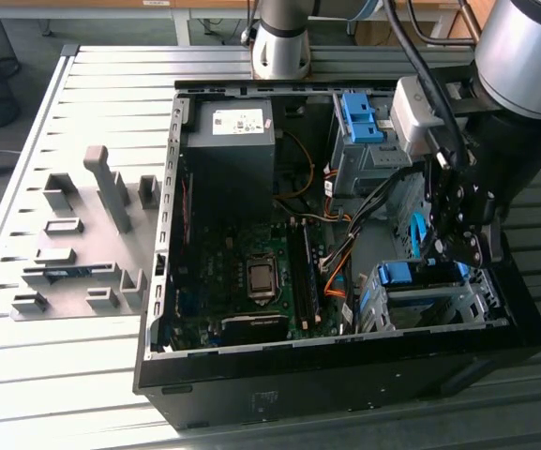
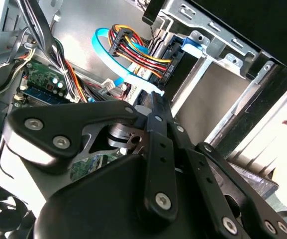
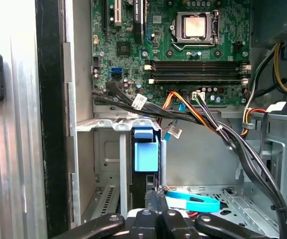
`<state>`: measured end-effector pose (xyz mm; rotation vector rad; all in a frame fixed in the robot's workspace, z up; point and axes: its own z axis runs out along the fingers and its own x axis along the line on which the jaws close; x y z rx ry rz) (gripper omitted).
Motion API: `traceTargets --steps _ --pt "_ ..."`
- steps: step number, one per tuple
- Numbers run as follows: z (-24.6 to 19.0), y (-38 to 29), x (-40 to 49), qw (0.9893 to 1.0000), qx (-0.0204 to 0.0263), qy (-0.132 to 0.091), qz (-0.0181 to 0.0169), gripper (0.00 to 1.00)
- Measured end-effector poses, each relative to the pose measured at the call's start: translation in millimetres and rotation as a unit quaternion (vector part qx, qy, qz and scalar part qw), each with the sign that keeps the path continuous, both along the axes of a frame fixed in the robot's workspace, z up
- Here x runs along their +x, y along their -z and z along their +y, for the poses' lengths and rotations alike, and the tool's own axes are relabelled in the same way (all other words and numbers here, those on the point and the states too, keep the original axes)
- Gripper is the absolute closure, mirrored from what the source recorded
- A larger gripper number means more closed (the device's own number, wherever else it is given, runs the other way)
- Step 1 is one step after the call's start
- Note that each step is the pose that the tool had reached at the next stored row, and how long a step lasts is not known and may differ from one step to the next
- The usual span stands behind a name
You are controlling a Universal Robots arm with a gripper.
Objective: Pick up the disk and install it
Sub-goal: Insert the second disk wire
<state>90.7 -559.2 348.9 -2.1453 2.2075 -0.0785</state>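
The disk sits in the lower drive cage [image 1: 429,305] at the front corner of the open computer case, on the exterior view's right. Its blue carrier frame [image 1: 409,274] shows at the top of the cage. In the first wrist view the carrier's blue tab [image 3: 145,149] stands in the cage slot with the dark drive body under it. In the second wrist view the blue tab [image 2: 193,42] sits beside the metal cage. My gripper [image 1: 459,248] hangs just above the cage. Its fingers [image 3: 158,199] are pressed together and hold nothing, as the second wrist view's fingertips [image 2: 155,107] also show.
Bundled power cables [image 3: 203,117] and a loose blue data cable [image 3: 193,203] cross the case floor beside the cage. The motherboard [image 1: 251,272] fills the middle. A grey power supply [image 1: 228,150] and an upper cage with a bare blue bracket [image 1: 359,117] stand at the back. Grey fixtures [image 1: 82,244] lie outside.
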Motion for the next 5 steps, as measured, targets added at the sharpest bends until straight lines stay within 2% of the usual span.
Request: traceTargets --steps 5 --pt "0.0 -0.5 0.0 1.0 -0.0001 0.0 0.0 0.89"
